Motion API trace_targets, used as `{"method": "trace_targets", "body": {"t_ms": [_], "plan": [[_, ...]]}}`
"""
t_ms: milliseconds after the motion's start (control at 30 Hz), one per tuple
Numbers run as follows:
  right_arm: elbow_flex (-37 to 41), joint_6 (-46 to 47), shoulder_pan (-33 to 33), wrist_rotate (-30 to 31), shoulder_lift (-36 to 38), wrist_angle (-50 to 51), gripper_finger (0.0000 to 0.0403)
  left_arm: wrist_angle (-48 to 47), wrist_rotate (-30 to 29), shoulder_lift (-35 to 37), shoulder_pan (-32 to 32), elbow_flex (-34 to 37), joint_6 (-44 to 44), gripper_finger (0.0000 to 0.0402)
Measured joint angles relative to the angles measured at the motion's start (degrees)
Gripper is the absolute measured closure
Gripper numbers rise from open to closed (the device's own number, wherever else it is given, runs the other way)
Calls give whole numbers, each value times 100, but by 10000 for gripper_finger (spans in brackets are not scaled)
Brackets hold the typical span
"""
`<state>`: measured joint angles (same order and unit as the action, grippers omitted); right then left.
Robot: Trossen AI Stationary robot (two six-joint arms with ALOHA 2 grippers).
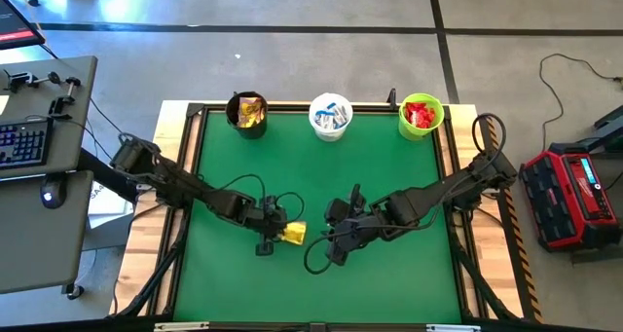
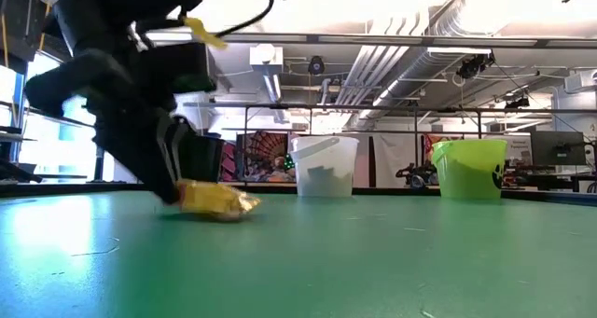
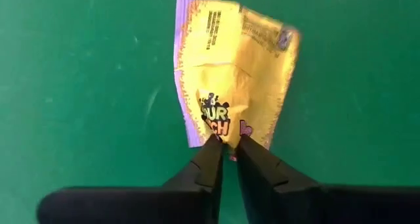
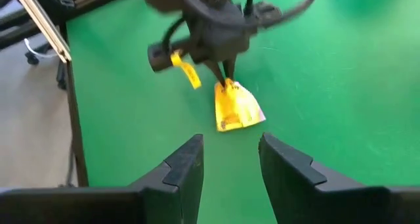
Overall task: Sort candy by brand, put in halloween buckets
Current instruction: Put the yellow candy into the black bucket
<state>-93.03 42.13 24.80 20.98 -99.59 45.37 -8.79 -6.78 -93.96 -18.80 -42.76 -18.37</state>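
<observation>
Step in hand: pickup of the last loose candy. The left hand (image 3: 226,148) is pinching one edge of a yellow packet (image 3: 233,76) lying on the green surface (image 1: 389,283), near its middle. The right hand (image 4: 230,158) waits just beside it, fingers spread, empty. Judged next: lift and carry to the black bucket (image 1: 247,114), which already holds yellow packets.

Count:
- One loose packet.
- Three buckets at the far edge: black, white (image 1: 330,117) with white-and-blue candy, lime green (image 1: 421,116) with red.

Right gripper (image 4: 230,161) with fingers apart over green table (image 4: 341,86), yellow candy packet (image 4: 237,108) at twelve o'clock, left gripper (image 4: 225,83) pinching its far edge
</observation>
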Motion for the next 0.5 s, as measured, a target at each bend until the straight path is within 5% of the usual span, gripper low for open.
{"method": "trace_targets", "body": {"t_ms": [267,500], "plan": [[0,-275,-105,-258,0,323,268,-1012,-40,1144,552,-4,-365,399],[0,-461,-384,-210,-2,500,268,-2227,-207,2713,1819,-11,-1006,399]]}}
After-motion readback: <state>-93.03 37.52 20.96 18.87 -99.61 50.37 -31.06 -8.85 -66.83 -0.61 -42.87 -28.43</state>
